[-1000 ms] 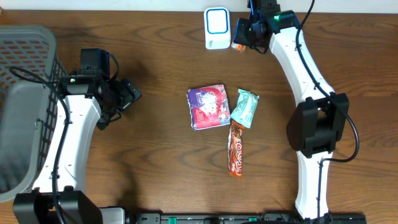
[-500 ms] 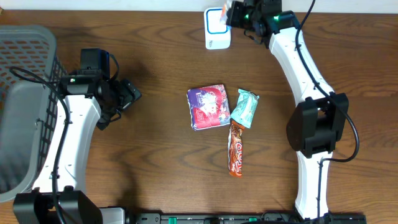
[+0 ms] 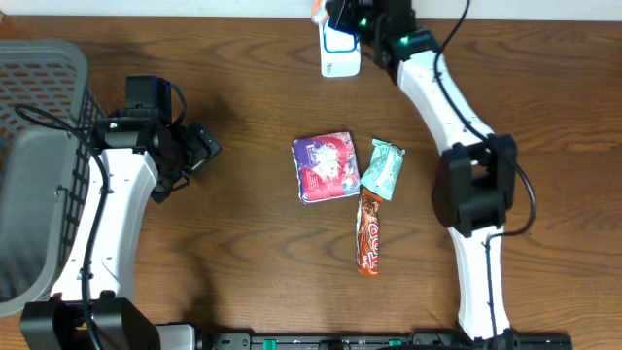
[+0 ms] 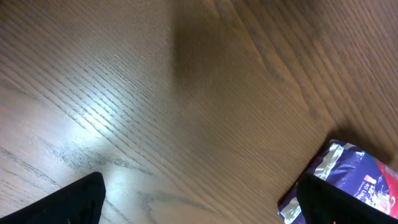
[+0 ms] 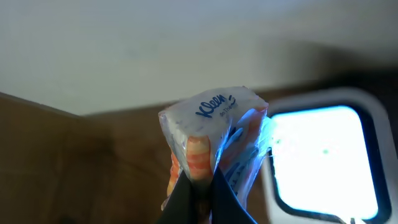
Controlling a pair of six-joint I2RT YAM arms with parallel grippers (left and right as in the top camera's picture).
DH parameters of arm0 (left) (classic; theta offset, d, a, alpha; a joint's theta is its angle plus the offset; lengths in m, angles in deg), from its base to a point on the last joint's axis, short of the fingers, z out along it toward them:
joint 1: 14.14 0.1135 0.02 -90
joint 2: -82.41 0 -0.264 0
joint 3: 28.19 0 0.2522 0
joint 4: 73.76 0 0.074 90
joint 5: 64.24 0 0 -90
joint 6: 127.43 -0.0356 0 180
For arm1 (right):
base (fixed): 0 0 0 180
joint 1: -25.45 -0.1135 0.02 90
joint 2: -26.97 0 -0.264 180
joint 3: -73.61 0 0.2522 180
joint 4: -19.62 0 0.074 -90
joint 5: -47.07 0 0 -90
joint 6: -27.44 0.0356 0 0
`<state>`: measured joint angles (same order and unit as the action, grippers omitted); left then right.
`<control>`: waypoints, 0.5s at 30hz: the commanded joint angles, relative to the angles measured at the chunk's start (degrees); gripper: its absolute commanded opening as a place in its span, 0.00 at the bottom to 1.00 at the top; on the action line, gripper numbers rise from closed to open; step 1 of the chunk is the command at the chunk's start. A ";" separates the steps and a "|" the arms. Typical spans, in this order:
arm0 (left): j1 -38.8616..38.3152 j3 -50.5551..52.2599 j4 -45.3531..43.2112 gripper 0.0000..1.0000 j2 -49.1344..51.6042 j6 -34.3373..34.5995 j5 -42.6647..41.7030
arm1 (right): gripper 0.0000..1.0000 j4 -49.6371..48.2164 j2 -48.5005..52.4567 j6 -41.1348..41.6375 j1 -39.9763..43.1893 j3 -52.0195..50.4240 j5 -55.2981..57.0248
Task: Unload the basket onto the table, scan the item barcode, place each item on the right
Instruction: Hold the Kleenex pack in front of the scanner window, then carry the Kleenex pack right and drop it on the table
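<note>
Kleenex pack [image 5: 211, 130] is pinched tight in the right gripper [image 5: 200, 190] right next to the scanner [image 5: 320, 155], left gripper [image 4: 205, 202] fingers spread wide.

Left arm [image 3: 115, 204]: ran up the left side of the table, elbow bent, wrist turned in toward the middle.
Left gripper [image 3: 201, 148]: jaws spread wide, nothing between them, hanging over bare tabletop.
Right arm [image 3: 449, 97]: stretched long toward the far edge, forearm angling off to the left.
Right gripper [image 5: 200, 196]: fingers pinched tight on a tissue pack [image 5: 214, 134], lifted clear of the table at the far edge.
</note>
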<state>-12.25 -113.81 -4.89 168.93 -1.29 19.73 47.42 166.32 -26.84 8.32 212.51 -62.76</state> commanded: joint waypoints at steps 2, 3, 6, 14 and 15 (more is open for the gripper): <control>0.31 0.00 0.11 0.98 -0.15 -0.35 0.59 | 0.01 0.04 -0.79 -0.70 2.14 0.42 -1.77; 0.31 0.00 0.11 0.98 -0.15 -0.35 0.57 | 0.01 0.59 -1.38 -0.72 2.78 0.42 -1.73; 0.31 0.00 0.11 0.98 -0.15 -0.35 0.57 | 0.01 3.85 -4.09 -3.21 5.86 0.44 -1.68; 0.31 0.00 0.11 0.98 -0.15 -0.35 0.57 | 0.01 25.29 -12.85 -13.42 18.73 0.42 8.11; 0.31 0.00 0.11 0.98 -0.15 -0.35 0.57 | 0.01 27.78 -13.31 -14.69 20.26 0.42 9.88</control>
<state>-12.25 -113.81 -4.89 168.93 -1.29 19.73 72.12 157.51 -35.10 24.50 212.03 -59.07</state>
